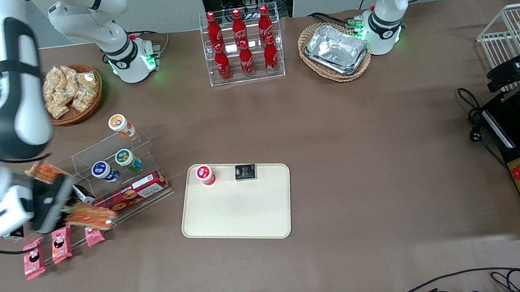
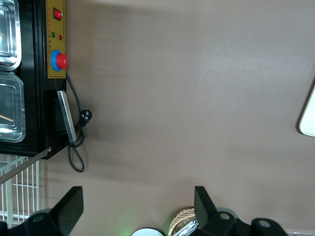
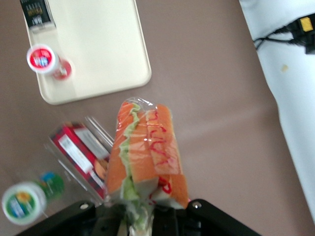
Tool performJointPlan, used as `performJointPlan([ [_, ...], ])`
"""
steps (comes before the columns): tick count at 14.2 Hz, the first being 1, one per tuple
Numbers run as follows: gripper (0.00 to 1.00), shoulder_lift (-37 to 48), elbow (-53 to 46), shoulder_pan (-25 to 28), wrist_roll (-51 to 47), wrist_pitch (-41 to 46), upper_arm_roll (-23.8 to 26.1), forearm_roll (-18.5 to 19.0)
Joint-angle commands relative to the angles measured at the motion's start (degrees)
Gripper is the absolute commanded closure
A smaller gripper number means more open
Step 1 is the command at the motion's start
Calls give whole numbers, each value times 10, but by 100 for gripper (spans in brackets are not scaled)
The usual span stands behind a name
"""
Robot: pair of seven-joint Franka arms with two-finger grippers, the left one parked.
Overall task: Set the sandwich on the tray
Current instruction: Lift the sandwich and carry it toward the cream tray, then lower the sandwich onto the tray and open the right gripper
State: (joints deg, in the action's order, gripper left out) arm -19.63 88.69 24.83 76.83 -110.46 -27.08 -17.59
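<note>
The pincer [image 1: 63, 212] is clamped on the sandwich [image 1: 90, 217], holding it above the bench [image 1: 335, 158] beside the clear snack rack [image 1: 118, 175], toward the working arm's end. The carry step is in hand; next it likely needs moving over the tray [image 1: 237, 212] and lowering onto bare surface. The tray already holds a red-lidded cup [image 1: 205, 174] and a black packet [image 1: 245, 171].

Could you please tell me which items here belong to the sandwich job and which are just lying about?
Job: sandwich, shut in the pincer above the snack rack; tray.
Lying about: red-capped cup and black packet on the tray; cola bottles; foil trays.
</note>
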Motion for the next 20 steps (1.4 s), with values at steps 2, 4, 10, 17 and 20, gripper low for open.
performJointPlan([
  [2,84,-30,-3,84,-139,-11,-6,9],
  [4,84,-53,-3,120,-171,-47,-6,8],
  [10,84,-147,-22,210,-272,-162,-5,6],
  [17,84,-258,-82,225,-289,-243,24,4],
  [20,84,-287,-88,225,-289,-286,41,4],
])
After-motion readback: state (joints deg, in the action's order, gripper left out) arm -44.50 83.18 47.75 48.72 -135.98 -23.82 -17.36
